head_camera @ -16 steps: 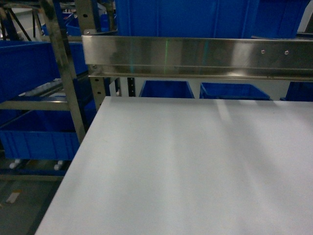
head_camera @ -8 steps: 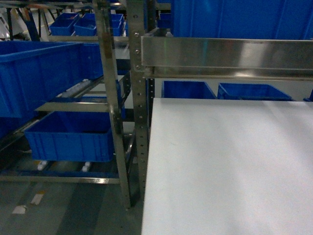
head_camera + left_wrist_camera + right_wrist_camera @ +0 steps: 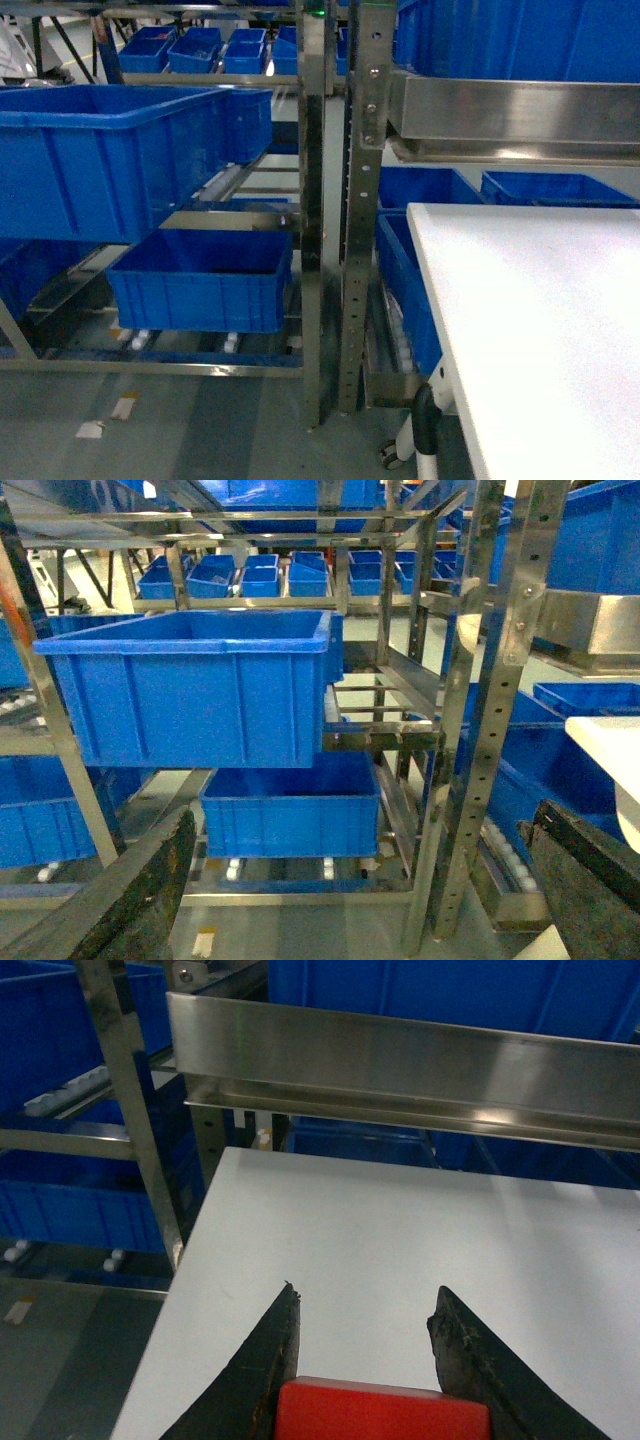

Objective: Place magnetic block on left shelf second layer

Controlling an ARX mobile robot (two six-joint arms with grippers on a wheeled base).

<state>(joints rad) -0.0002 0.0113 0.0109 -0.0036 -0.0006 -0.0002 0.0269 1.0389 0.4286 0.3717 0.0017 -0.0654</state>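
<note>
Right claw (image 3: 365,1345): two dark fingers pinching a small glossy red magnetic block (image 3: 382,1412), held above the flat white tabletop (image 3: 400,1230). Left claw (image 3: 350,880): fingers spread wide at the frame's lower corners, nothing between them. Beyond: a long stainless-steel rail (image 3: 420,1065) across the tabletop's far edge. Left: shiny steel rack's second tier (image 3: 245,190) with white roller rails, bearing a large deep blue plastic bin (image 3: 110,155); a smaller blue bin (image 3: 205,280) beneath.
</note>
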